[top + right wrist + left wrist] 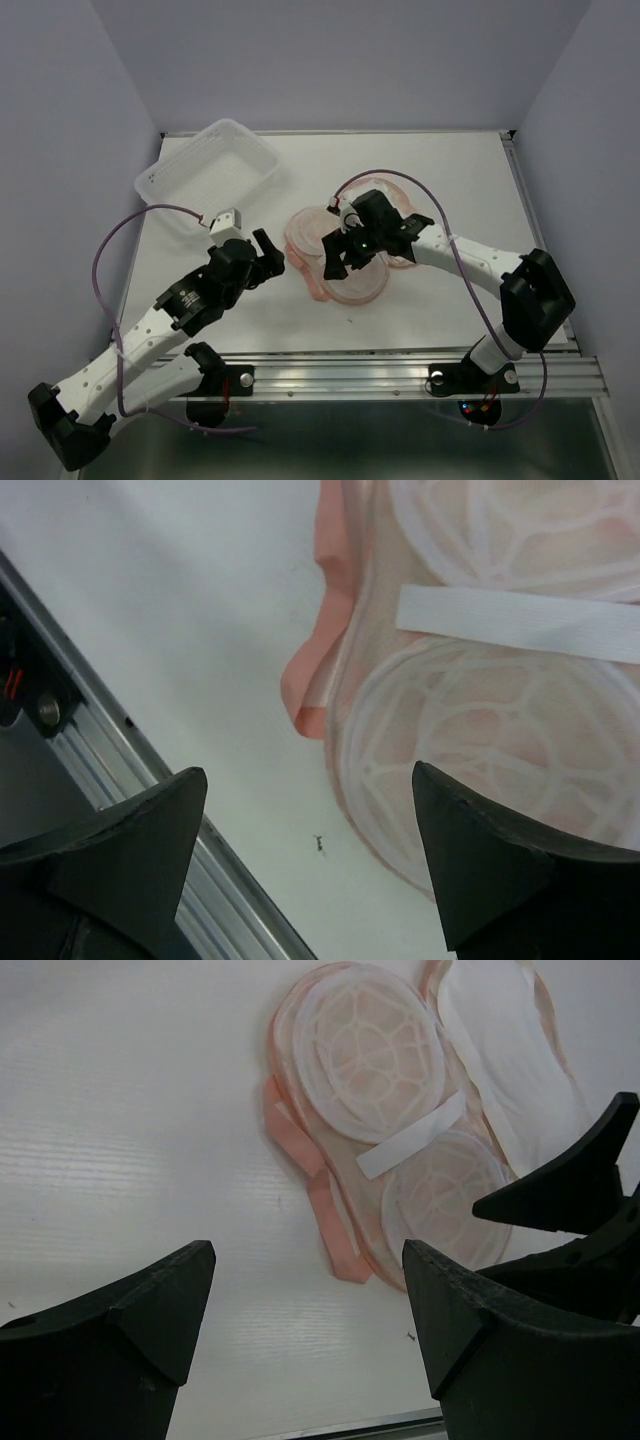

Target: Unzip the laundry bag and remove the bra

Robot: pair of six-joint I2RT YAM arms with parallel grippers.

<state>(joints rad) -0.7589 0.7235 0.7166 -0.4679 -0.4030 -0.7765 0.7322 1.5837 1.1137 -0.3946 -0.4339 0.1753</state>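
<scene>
The laundry bag (345, 285) lies open in the middle of the table, peach with pink edging (330, 1210). Its near half shows two white domed mesh frames (375, 1045) crossed by a white strap (410, 1145). A soft white two-lobed piece, apparently the bra (505, 1055), lies in the far half. My left gripper (272, 255) is open and empty, just left of the bag, over bare table (305, 1260). My right gripper (338, 258) is open and empty, hovering over the bag's near lobe (500, 750), its jaws straddling the bag's edge (308, 780).
A white perforated basket (210, 175) stands at the back left. The aluminium rail (130, 780) runs along the near table edge. A small dark speck (319, 844) lies on the table by the bag. My right gripper's fingers (570, 1190) show in the left wrist view.
</scene>
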